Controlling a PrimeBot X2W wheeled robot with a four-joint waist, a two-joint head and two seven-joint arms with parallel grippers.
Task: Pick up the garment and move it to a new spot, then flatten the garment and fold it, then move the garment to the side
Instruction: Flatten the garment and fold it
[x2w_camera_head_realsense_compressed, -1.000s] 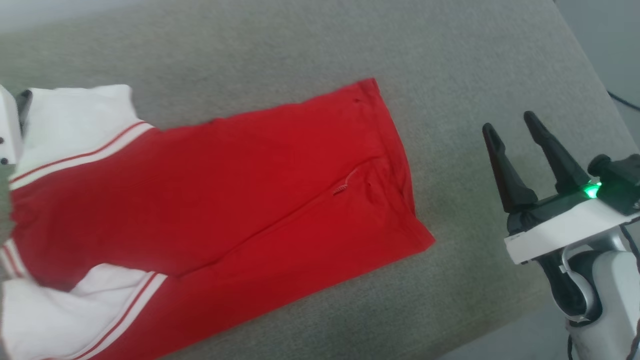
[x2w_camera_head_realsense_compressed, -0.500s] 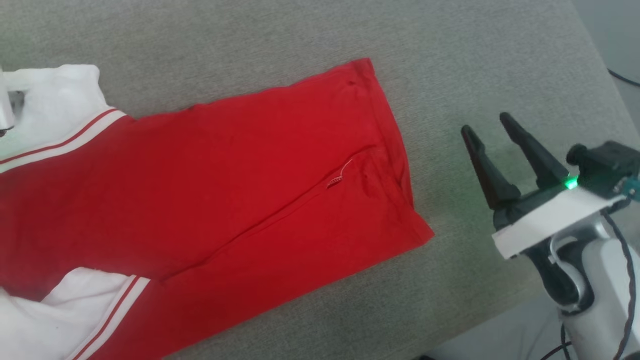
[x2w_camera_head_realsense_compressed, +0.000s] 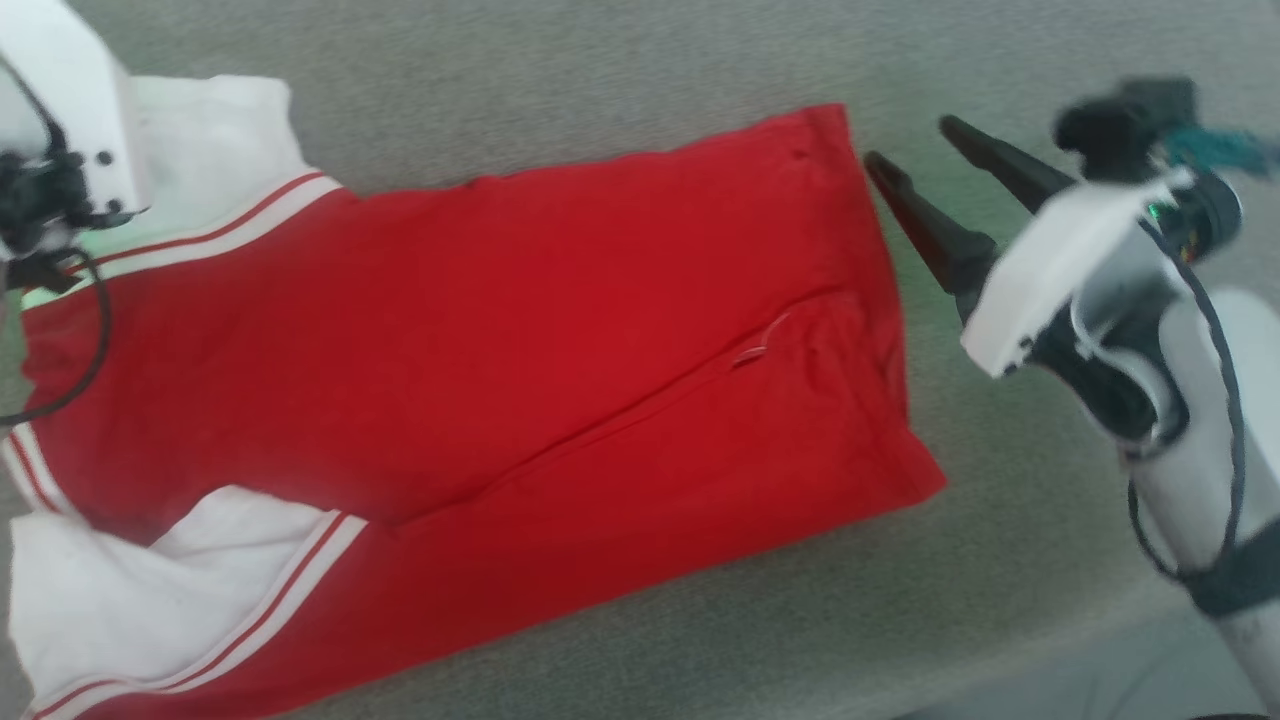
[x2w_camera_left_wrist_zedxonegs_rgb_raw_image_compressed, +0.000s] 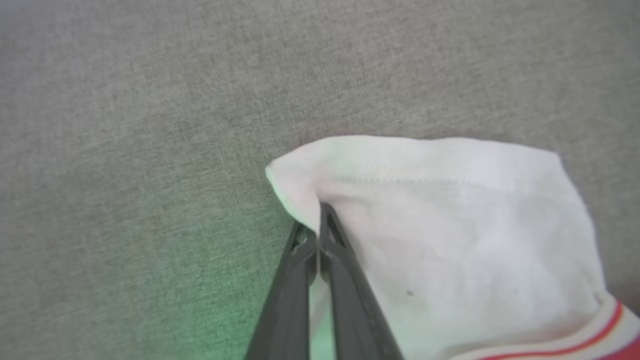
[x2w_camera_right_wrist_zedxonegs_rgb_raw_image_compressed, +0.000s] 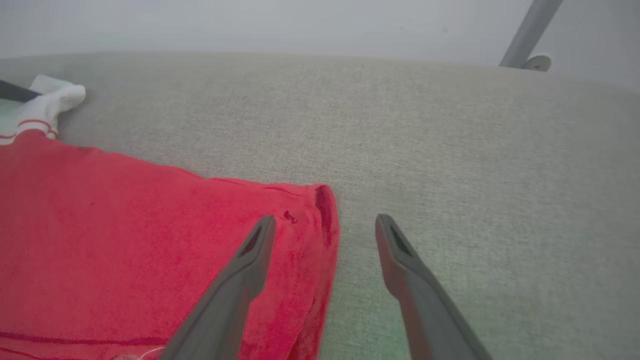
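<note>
red jersey (x2w_camera_head_realsense_compressed: 560, 330): spread on grey upholstery (x2w_camera_head_realsense_compressed: 600, 70) | left gripper (x2w_camera_left_wrist_zedxonegs_rgb_raw_image_compressed: 318, 222): pinched tight on white sleeve (x2w_camera_left_wrist_zedxonegs_rgb_raw_image_compressed: 450, 225) corner | right gripper (x2w_camera_head_realsense_compressed: 908, 142): fingers wide, empty, at hem corner, one finger over red, one over upholstery

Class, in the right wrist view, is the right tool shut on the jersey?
No, the right tool stands open, its fingers apart on either side of the edge of the jersey.

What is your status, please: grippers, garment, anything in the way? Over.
Left gripper shut on white sleeve corner. Right gripper open, at red hem, not gripping. Garment lying flat on grey surface. No obstacle seen.
</note>
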